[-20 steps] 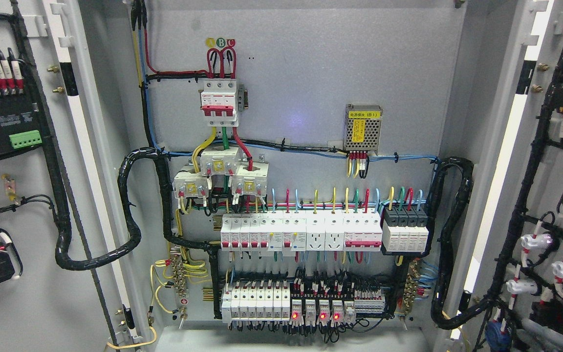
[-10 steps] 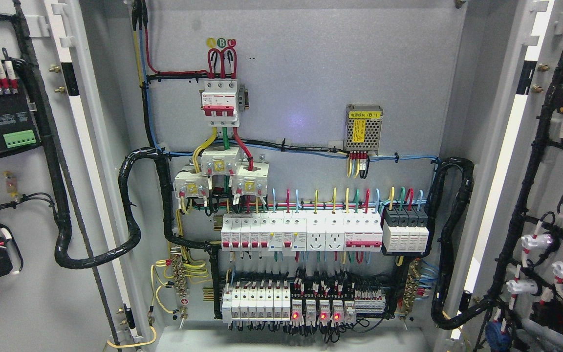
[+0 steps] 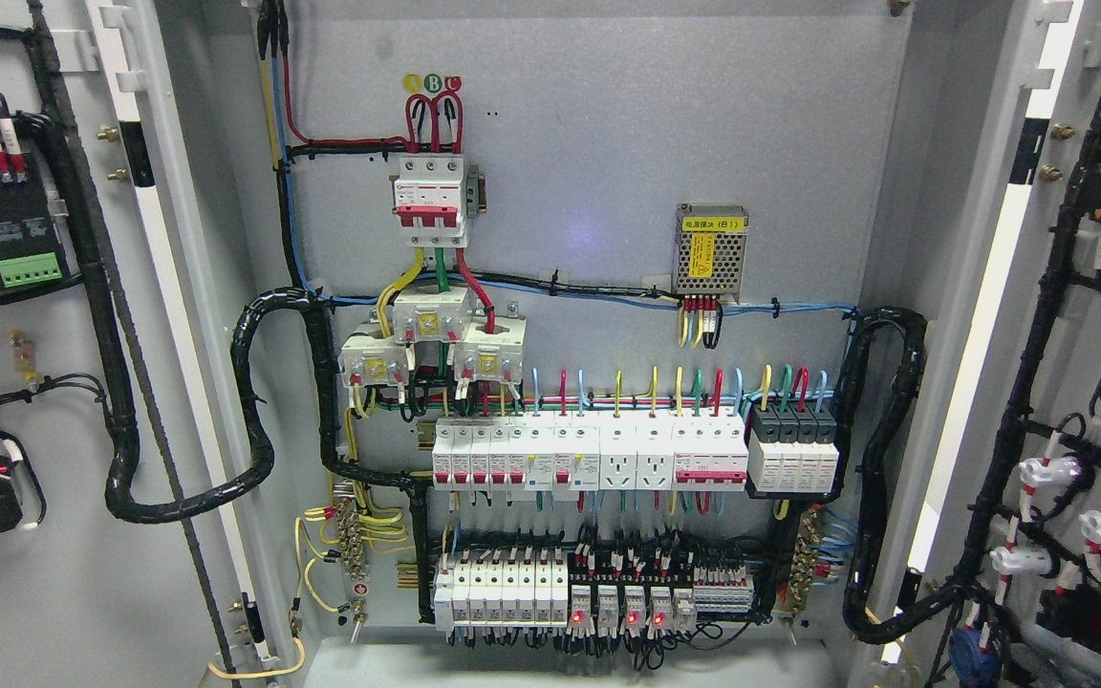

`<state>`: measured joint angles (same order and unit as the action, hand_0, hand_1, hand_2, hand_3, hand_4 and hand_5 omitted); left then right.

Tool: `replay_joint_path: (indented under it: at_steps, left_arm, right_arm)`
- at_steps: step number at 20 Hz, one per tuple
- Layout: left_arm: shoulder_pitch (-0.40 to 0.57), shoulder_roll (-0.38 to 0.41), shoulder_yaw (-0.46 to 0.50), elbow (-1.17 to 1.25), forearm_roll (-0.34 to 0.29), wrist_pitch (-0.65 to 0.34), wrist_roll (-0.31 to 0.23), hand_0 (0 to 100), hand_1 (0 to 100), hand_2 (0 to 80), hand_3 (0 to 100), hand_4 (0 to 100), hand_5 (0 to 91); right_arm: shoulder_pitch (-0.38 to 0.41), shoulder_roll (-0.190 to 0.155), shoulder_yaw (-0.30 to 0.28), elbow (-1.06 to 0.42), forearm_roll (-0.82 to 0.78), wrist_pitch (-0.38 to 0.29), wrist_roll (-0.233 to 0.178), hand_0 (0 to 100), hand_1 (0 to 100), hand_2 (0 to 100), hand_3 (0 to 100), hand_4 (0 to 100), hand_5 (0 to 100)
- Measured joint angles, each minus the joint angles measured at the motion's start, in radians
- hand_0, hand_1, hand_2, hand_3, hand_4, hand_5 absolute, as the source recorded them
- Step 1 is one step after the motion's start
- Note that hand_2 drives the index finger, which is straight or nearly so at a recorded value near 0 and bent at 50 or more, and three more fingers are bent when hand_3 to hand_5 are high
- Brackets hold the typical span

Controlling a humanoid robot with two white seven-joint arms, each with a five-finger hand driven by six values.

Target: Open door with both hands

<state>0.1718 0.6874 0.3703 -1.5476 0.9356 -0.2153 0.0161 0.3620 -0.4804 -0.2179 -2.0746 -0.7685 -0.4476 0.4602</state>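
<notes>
Hands: neither in view; state cannot be told.
Left door: swung wide at left edge, long axis vertical.
Right door: swung wide at right edge.
Beyond: backplate, breakers.
Task judged near done.

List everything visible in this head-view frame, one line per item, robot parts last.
Left door: 1, grey, swung open at left, inner face carrying wiring.
Right door: 1, grey, swung open at right, inner face carrying wiring.
Main breaker: 1, white with red levers, upper back panel.
Power supply module: 1, metal mesh with yellow label, right of the main breaker.
Current transformers: 3, white, below the main breaker.
Upper breaker row: 1 row, white, mid panel.
Surge protector block: 1, black and white, right end of that row.
Lower breaker and relay row: 1 row, white, red indicator lights, bottom.
Cable looms: 2, black, either side.
Robot hands: none in view.
</notes>
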Motion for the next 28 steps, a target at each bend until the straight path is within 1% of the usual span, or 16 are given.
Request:
replay_joint_path:
  at_steps: [10, 18, 22, 28]
  left_arm:
    - [-0.097, 0.008, -0.053, 0.068, -0.001, 0.003, 0.007, 0, 0, 0.0, 0, 0, 0.0]
    - [-0.148, 0.014, -0.08, 0.093, -0.001, 0.004, 0.002, 0, 0, 0.0, 0, 0, 0.0]
    - [-0.137, 0.021, -0.088, 0.092, -0.001, 0.008, 0.0, 0, 0, 0.0, 0, 0, 0.0]
    - [-0.088, 0.032, -0.092, 0.061, 0.0, -0.002, 0.0, 0, 0, 0.0, 0, 0, 0.0]
  right_arm:
    - [0.0, 0.003, -0.005, 0.003, 0.0, 0.0, -0.007, 0, 0, 0, 0, 0, 0]
    - [0.015, 0.02, -0.028, 0.007, -0.003, 0.001, -0.01, 0, 0, 0, 0, 0, 0]
    - [0.022, 0.029, -0.043, 0.016, -0.004, 0.001, -0.011, 0, 0, 0, 0, 0, 0]
    - [0.027, 0.054, -0.069, 0.03, -0.005, 0.002, -0.012, 0, 0, 0, 0, 0, 0]
